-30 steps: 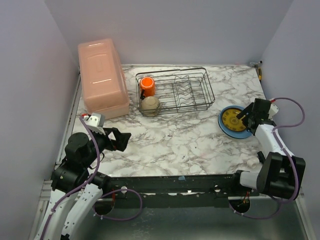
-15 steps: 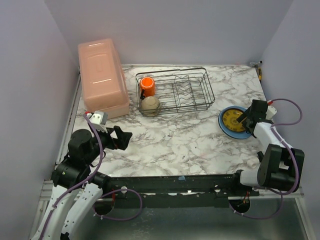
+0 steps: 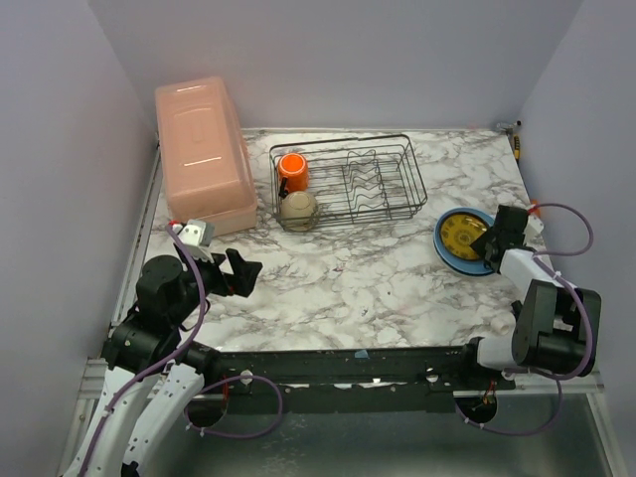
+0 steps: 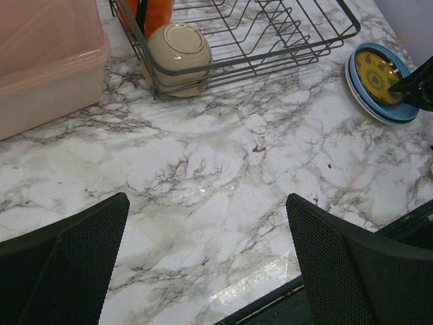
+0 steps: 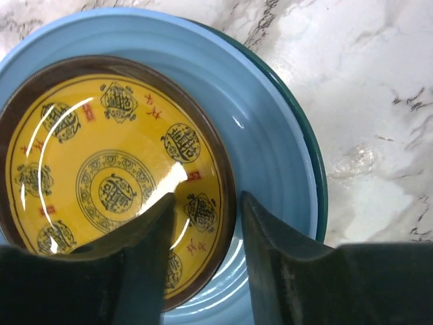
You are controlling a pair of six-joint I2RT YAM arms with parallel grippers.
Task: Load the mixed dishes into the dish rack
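Over the counter's (image 3: 348, 288) near edge, the left end effector (image 4: 206, 203) hangs spread wide, holding nothing. The right end effector (image 5: 206, 200), fairly narrow, straddles the rim of the small yellow-brown plate (image 5: 101, 183), which lies on the larger light-blue plate (image 5: 270, 135); I cannot tell whether it grips. Farther back, the dish rack (image 3: 397, 194) holds the small beige bowl (image 3: 298, 207) and the orange mug (image 3: 292, 167).

- Small plate (image 5: 101, 183): yellow, brown rim, ringed brown medallions (red marks between).
- Bigger plate (image 5: 270, 135): plain light blue.
- Bottom plate (image 5: 316, 162): dark teal edge.
- Mug (image 3: 292, 167): orange.
- Rack (image 4: 270, 57): black.
- Box (image 3: 204, 149): pink.
- Bench (image 4: 223, 176): white, grey-veined marble.
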